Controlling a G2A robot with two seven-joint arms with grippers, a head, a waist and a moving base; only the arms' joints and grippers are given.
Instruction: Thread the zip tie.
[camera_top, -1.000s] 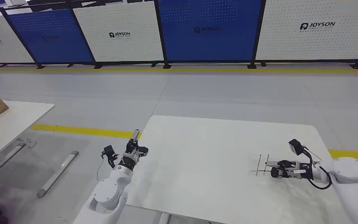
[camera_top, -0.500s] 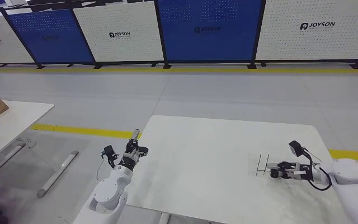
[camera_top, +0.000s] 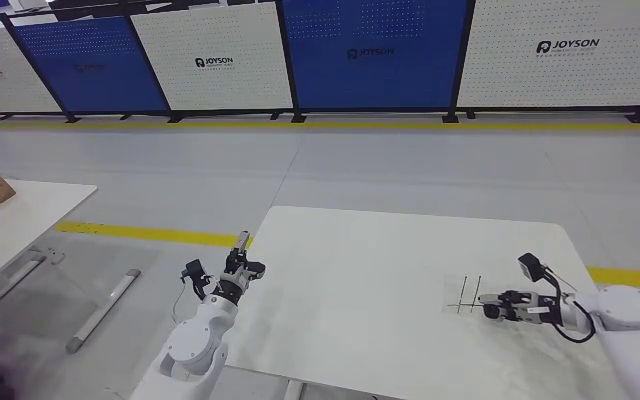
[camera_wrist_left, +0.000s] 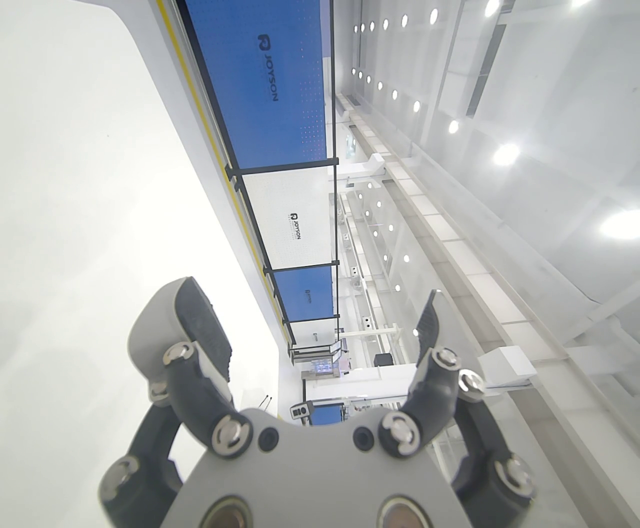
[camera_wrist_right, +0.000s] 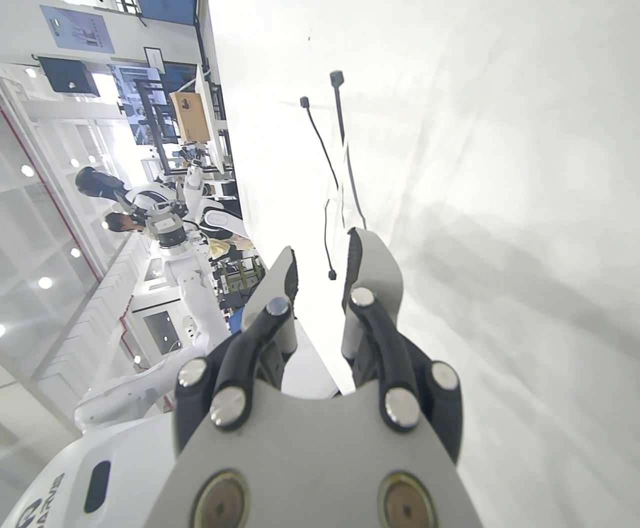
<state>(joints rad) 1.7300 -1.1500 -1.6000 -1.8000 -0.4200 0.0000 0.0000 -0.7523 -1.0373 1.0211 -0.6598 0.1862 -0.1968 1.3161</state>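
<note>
Three black zip ties lie loose on the white table near its right end. In the right wrist view, two long ties lie side by side, and a shorter zip tie lies nearer. My right gripper is around the near end of the shorter one, low over the table, open with a narrow gap and nothing held; the top view shows the right gripper beside the ties. My left gripper is wide open and empty at the table's left edge, where the top view shows the left gripper.
A second white table stands off to the left, with a metal bar on the floor between. Blue and white pegboard panels line the back. The table's middle is bare.
My right gripper has closed slightly beside the zip ties. The left arm has not moved.
</note>
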